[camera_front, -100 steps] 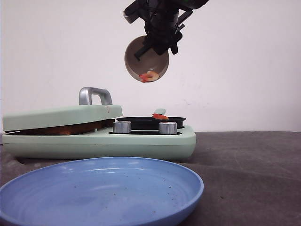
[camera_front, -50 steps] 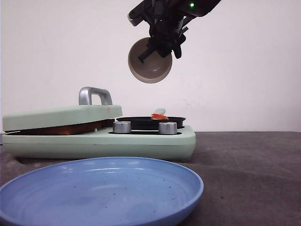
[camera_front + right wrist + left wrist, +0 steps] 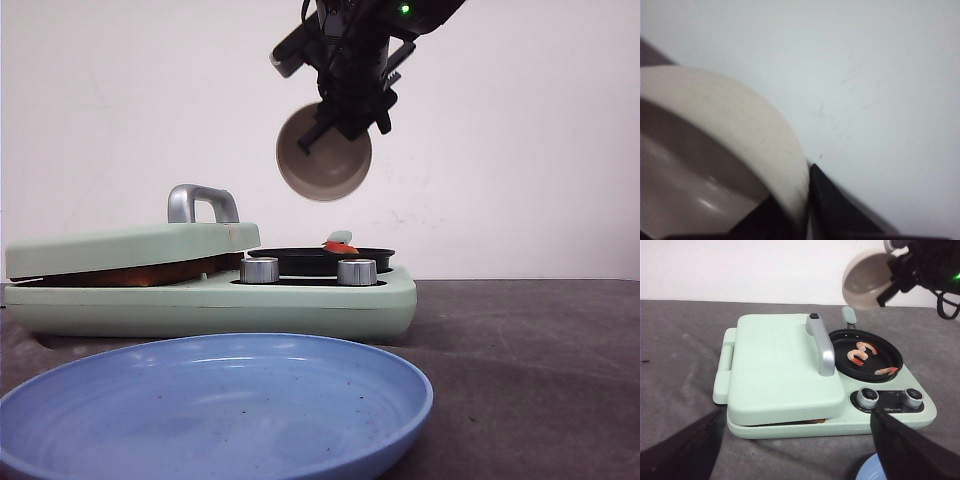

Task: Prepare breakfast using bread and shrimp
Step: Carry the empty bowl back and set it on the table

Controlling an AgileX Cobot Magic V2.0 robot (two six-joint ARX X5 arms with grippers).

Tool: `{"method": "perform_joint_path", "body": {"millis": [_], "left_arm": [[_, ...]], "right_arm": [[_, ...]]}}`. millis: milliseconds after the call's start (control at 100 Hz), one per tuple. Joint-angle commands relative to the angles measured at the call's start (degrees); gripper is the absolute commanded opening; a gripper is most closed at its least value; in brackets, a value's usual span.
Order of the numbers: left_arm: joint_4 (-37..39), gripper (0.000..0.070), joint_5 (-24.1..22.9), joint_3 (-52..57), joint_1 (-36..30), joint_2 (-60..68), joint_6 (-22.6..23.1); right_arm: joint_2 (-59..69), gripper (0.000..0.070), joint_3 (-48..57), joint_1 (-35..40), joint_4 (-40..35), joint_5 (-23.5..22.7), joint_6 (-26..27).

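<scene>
My right gripper (image 3: 340,112) is shut on the rim of a beige bowl (image 3: 323,155), held tipped on its side high above the black pan (image 3: 867,356); the bowl also shows in the right wrist view (image 3: 715,150) and the left wrist view (image 3: 865,280) and looks empty. The shrimp (image 3: 862,352) lie in the pan, another piece (image 3: 886,371) near its edge; one shows in the front view (image 3: 340,243). The bread (image 3: 805,422) shows only as a brown edge under the closed green lid (image 3: 780,360). My left gripper (image 3: 800,460) is open, back from the cooker.
The mint-green cooker (image 3: 300,300) has a silver lid handle (image 3: 203,203) and two knobs (image 3: 259,270), (image 3: 357,271). A large blue plate (image 3: 215,405) sits in front of it. Grey table surface lies to the right.
The shrimp that were in the tipped bowl have dropped out into the pan. The right gripper and bowl have shifted slightly right and the bowl is now empty.
</scene>
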Motion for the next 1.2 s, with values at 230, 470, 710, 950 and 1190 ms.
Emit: {"method": "perform_joint_path", "body": {"millis": [230, 470, 710, 950, 1190], "left_arm": [[0.76, 0.0515, 0.02, 0.22, -0.07, -0.02, 0.83], [0.37, 0.0515, 0.02, 0.22, -0.07, -0.02, 0.83], [0.37, 0.0515, 0.02, 0.22, -0.07, -0.02, 0.81], [0.39, 0.0515, 0.02, 0.22, -0.07, -0.02, 0.76], [0.39, 0.0515, 0.0, 0.22, -0.07, 0.0, 0.76]], "right_arm": [[-8.31, 0.0, 0.92, -0.7, -13.92, -3.61, 18.23], [-18.86, 0.0, 0.92, -4.9, -28.83, -11.96, 28.72], [-28.33, 0.0, 0.94, -14.03, -45.77, -26.45, 38.91], [-29.83, 0.0, 0.92, -25.29, -60.28, -42.32, 41.77], [-26.97, 0.0, 0.92, -32.02, -66.34, -53.31, 41.59]]}}
